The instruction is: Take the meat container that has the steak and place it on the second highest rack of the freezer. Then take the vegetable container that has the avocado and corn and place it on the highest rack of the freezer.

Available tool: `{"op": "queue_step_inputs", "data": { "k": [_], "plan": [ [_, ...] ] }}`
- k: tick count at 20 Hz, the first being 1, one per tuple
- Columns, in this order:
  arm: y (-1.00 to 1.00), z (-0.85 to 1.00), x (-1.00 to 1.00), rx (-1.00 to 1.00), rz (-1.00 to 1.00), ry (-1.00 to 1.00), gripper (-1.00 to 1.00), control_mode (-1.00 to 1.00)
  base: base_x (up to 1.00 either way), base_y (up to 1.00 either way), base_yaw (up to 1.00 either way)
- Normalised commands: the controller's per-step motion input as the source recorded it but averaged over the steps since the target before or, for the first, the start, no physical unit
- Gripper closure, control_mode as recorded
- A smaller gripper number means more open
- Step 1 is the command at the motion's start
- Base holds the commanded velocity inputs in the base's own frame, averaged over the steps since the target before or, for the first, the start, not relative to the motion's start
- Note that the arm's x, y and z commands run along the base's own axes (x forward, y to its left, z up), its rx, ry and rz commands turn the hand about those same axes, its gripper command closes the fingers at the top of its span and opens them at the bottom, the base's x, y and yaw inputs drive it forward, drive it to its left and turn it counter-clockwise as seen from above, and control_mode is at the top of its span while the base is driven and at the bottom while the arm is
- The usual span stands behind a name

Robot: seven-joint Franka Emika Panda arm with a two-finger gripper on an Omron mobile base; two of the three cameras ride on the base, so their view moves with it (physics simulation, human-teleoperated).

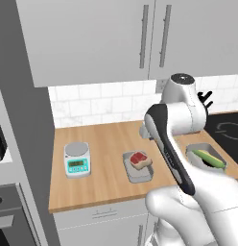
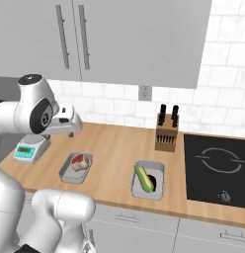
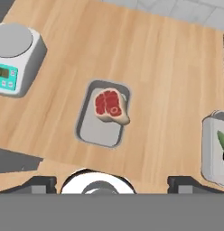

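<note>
the meat container point(image 3: 103, 113) with the steak point(image 3: 111, 105) lies on the counter point(image 3: 168, 81) straight below the hand point(image 3: 113, 182), toward 12 o'clock in the hand view. its long axis runs 12 to 6. the hand is wide apart, holding nothing.

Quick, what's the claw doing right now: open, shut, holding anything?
Claw: open, holding nothing, poised above the meat container with the steak.
</note>
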Motion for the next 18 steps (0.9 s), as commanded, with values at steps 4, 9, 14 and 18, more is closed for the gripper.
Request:
{"op": "queue_step_inputs", "data": {
  "k": [4,9,14,18],
  "plan": [
    [0.47,-0.48,0.0,-0.17,0.24,0.11,-1.0,-1.0,0.0,0.0,0.0],
    [0.31,-0.66,0.19,-0.1,0.23,0.2,-1.0,-1.0,0.0,0.0,0.0],
    [0.19,-0.6,0.31,-0.01,0.25,0.32,-1.0,-1.0,0.0,0.0,0.0],
    [0.24,-0.63,0.02,-0.01,0.21,0.16,-1.0,-1.0,0.0,0.0,0.0]
  ]
}}
